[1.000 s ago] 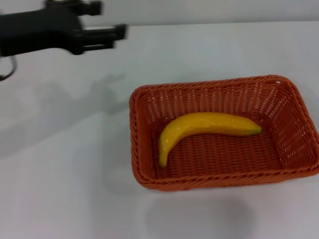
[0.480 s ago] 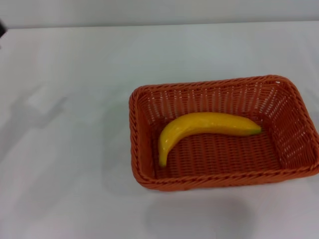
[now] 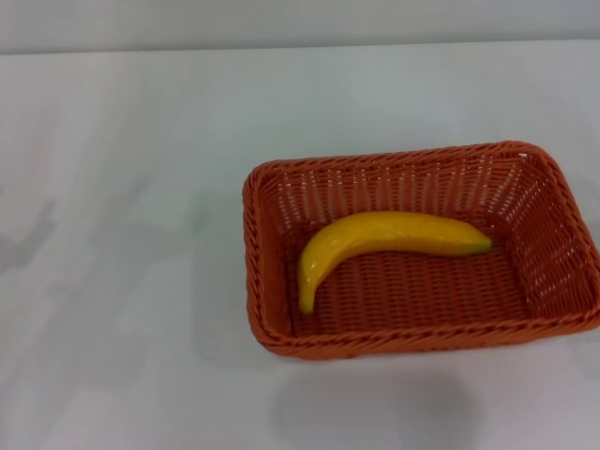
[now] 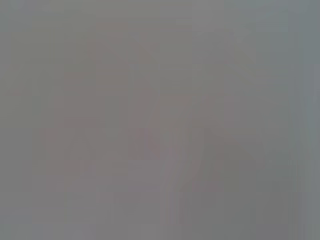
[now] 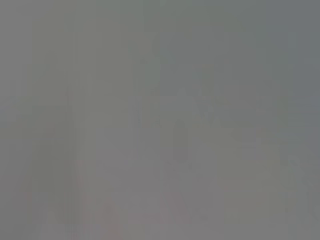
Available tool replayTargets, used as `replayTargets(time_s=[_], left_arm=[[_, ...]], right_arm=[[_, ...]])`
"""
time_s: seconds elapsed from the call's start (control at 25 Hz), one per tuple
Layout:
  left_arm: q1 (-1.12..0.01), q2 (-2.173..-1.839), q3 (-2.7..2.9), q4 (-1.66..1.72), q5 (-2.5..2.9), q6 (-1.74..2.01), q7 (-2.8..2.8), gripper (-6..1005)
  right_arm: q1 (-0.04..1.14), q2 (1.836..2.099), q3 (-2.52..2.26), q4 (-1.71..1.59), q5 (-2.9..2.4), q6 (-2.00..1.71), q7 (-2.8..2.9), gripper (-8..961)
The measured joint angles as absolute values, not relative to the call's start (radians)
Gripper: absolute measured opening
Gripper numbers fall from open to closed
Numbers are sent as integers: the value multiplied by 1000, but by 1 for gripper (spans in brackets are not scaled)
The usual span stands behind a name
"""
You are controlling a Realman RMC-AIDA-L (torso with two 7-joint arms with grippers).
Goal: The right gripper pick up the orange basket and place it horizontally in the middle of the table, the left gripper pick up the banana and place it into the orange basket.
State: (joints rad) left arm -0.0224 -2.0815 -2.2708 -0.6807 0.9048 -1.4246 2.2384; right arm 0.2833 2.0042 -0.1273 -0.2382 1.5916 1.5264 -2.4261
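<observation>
The orange basket (image 3: 553,234) stands lengthwise across the white table (image 3: 122,281), a little right of centre in the head view. Inside it lies the banana (image 3: 375,239), curved, its dark tip pointing right and its other end near the basket's left front corner. Neither the left gripper nor the right gripper shows in any view. Both wrist views show only a flat grey field with nothing recognisable.
Bare white tabletop surrounds the basket on the left, front and back. The table's far edge (image 3: 300,47) runs along the top of the head view. Faint shadows lie on the left side of the table.
The left arm, seen at the upper left a second ago, has drawn out of the head view to the left. Basket and banana have not moved.
</observation>
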Motion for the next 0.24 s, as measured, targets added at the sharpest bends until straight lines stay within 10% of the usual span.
replayTargets(time_s=[0.24], left_arm=[[-35, -2082, -2274, -653, 878, -1416, 2286, 812]], right_arm=[[284, 2005, -127, -213, 1634, 1519, -2428, 716]])
